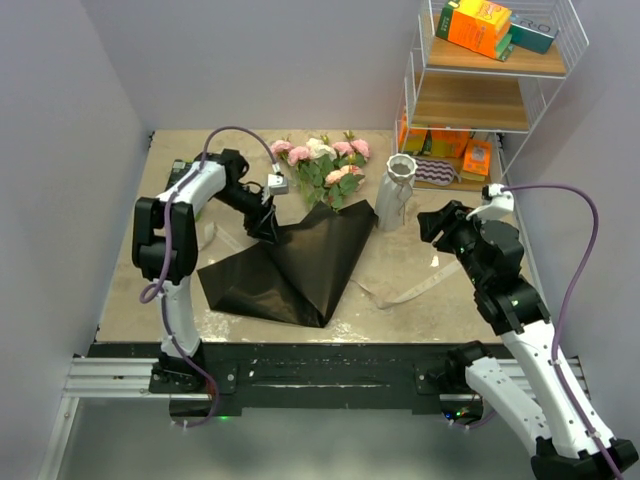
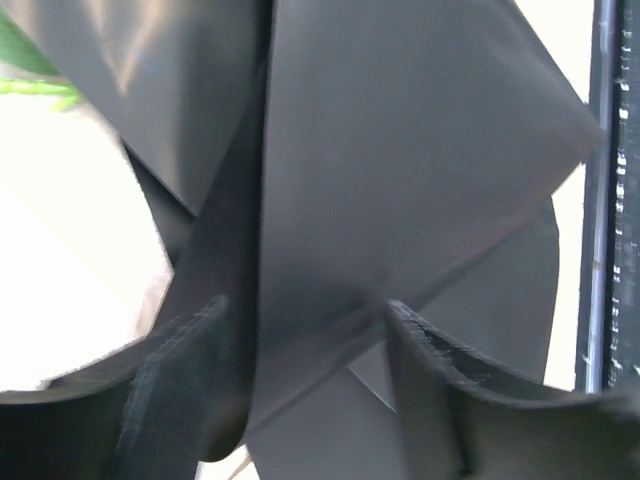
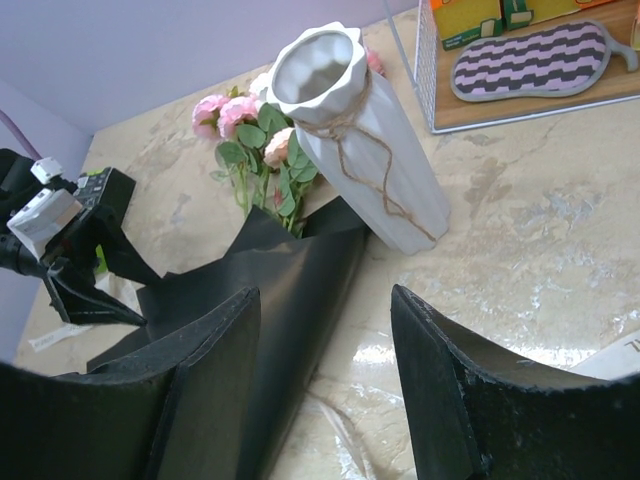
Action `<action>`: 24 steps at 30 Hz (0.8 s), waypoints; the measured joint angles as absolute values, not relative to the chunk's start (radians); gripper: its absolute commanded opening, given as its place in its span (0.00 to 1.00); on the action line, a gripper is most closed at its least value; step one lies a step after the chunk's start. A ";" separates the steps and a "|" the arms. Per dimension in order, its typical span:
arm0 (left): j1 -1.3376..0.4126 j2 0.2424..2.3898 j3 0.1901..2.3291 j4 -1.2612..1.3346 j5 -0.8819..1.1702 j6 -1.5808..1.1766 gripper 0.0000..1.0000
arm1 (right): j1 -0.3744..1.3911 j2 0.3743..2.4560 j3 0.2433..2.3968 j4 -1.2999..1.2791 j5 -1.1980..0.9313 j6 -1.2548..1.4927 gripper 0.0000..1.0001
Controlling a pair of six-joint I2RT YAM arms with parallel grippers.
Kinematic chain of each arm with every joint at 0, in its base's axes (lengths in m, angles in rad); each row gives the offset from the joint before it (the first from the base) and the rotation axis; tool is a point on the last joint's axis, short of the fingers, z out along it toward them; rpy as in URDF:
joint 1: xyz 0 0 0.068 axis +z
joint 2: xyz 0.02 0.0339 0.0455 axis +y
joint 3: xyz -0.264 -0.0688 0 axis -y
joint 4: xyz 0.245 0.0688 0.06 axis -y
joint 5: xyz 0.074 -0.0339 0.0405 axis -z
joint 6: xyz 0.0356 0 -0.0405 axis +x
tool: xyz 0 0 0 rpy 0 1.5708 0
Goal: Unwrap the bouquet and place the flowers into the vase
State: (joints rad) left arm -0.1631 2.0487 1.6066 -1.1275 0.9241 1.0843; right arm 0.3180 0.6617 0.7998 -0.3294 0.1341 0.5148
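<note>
The black paper sheet (image 1: pixel 290 265) lies spread and folded on the table, and the flowers (image 1: pixel 325 165), pink and cream roses with green leaves, stick out of its far end. The white ribbed vase (image 1: pixel 396 188) stands just right of them with twine round its neck. My left gripper (image 1: pixel 265 222) is at the sheet's upper left edge. In the left wrist view its jaws stand apart (image 2: pixel 305 335) with a raised fold of the black paper (image 2: pixel 400 160) running between them. My right gripper (image 3: pixel 325 295) hangs open and empty right of the vase (image 3: pixel 350 130), above the table.
A white wire shelf (image 1: pixel 480 90) with coloured boxes stands at the back right, close behind the vase. A striped mat (image 3: pixel 530 55) lies on its bottom board. A loose beige ribbon (image 1: pixel 405 293) trails over the table right of the paper. Walls close in both sides.
</note>
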 measured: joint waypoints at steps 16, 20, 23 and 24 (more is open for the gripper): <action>-0.311 2.012 1.697 -1.294 0.965 1.140 0.10 | 0.318 0.673 0.817 -0.328 0.128 0.515 0.59; -0.401 1.989 1.781 -1.302 1.008 1.081 0.22 | 0.318 0.669 0.817 -0.330 0.128 0.515 0.59; -0.440 1.989 1.850 -1.299 1.046 1.030 0.24 | 0.318 0.659 0.818 -0.332 0.128 0.515 0.59; -0.450 1.989 1.874 -1.298 1.061 1.007 0.24 | 0.318 0.654 0.818 -0.333 0.128 0.515 0.59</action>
